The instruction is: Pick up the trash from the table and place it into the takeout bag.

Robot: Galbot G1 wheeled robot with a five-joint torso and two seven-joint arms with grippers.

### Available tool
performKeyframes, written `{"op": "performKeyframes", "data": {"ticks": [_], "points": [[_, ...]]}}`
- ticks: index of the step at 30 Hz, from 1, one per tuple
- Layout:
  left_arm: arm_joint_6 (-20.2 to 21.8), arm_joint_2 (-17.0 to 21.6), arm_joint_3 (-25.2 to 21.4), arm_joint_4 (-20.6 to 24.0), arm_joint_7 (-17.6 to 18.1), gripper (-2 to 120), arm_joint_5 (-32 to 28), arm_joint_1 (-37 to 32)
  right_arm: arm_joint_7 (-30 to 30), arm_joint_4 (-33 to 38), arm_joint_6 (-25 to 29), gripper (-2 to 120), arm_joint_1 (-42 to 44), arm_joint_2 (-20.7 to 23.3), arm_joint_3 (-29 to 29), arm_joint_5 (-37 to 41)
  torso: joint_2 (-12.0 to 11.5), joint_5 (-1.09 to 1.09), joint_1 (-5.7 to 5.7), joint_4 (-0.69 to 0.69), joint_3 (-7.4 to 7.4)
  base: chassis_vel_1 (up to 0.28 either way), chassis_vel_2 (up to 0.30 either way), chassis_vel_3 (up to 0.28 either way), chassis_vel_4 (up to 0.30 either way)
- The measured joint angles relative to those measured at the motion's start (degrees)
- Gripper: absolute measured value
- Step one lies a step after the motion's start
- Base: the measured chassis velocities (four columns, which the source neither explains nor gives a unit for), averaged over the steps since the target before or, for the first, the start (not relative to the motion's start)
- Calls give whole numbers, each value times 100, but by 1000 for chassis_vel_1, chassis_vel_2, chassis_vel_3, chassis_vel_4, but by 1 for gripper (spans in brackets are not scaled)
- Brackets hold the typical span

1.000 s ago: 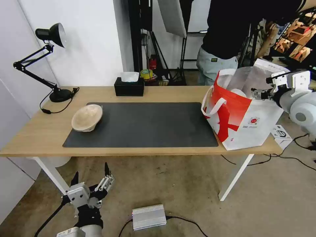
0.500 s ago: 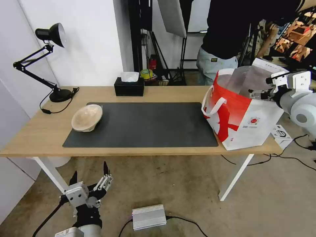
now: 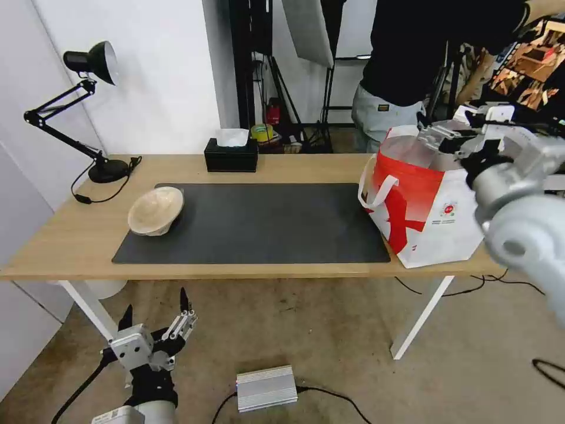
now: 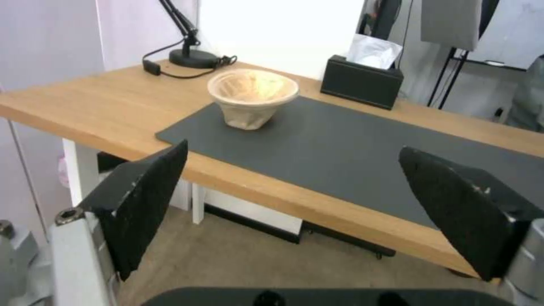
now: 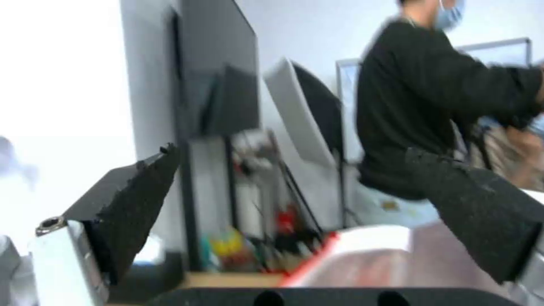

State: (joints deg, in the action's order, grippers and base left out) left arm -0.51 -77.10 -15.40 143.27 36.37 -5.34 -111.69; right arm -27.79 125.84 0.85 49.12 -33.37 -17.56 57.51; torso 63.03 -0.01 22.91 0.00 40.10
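Note:
A beige pulp bowl (image 3: pixel 156 210) rests upright on the left end of the dark grey mat (image 3: pixel 265 224) on the table (image 3: pixel 65 241). From the left wrist view the bowl (image 4: pixel 252 97) stands upright-looking beyond the table edge. The takeout bag (image 3: pixel 426 206) stands open at the table's right end. My right gripper (image 3: pixel 436 133) hovers over the bag's rim, open and holding nothing; its wrist view shows open fingers (image 5: pixel 130 199) above the bag's top (image 5: pixel 374 250). My left gripper (image 3: pixel 154 318) is held open in front of the table's front edge, left of centre, its fingers (image 4: pixel 147 191) spread wide.
A black tissue box (image 3: pixel 231 154) sits at the table's back edge and a black desk lamp (image 3: pixel 106 168) at the back left. A silver box (image 3: pixel 266 387) with cables lies on the floor. A person (image 3: pixel 412 59) stands behind the bag.
My right arm has risen and swung nearer the camera, the gripper moving from the bag's right side to above its rim. The left gripper drifted slightly up and left.

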Motion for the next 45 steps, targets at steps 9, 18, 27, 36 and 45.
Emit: {"op": "performKeyframes", "data": {"ticks": [9, 18, 27, 36, 45], "points": [[-6, -137, -58, 0, 1, 100, 38, -65, 46, 810, 712, 100, 997, -622, 42, -921, 0, 1, 0, 1, 0, 0, 0, 0, 0], [-16, -174, -79, 0, -6, 100, 42, -50, -159, 1157, 685, 100, 2048, -963, 256, -1970, 0, 0, 0, 0, 0, 0, 0, 0, 0], [-16, -239, -49, -1, -16, 100, 65, -26, -548, 957, 1074, 100, 3353, -1671, 663, -3627, 0, 1, 0, -1, 0, 0, 0, 0, 0], [-18, -320, -18, -2, -18, 100, 127, -38, -822, 713, 1170, 100, 4136, -2215, 1019, -4640, 0, 0, 0, 1, 0, 0, 0, 0, 0], [-28, -382, -20, -3, -18, 100, 141, -43, -1017, 497, 1169, 100, 4523, -2533, 1247, -5175, 0, 1, 0, 0, 0, 0, 0, 0, 0]]}}
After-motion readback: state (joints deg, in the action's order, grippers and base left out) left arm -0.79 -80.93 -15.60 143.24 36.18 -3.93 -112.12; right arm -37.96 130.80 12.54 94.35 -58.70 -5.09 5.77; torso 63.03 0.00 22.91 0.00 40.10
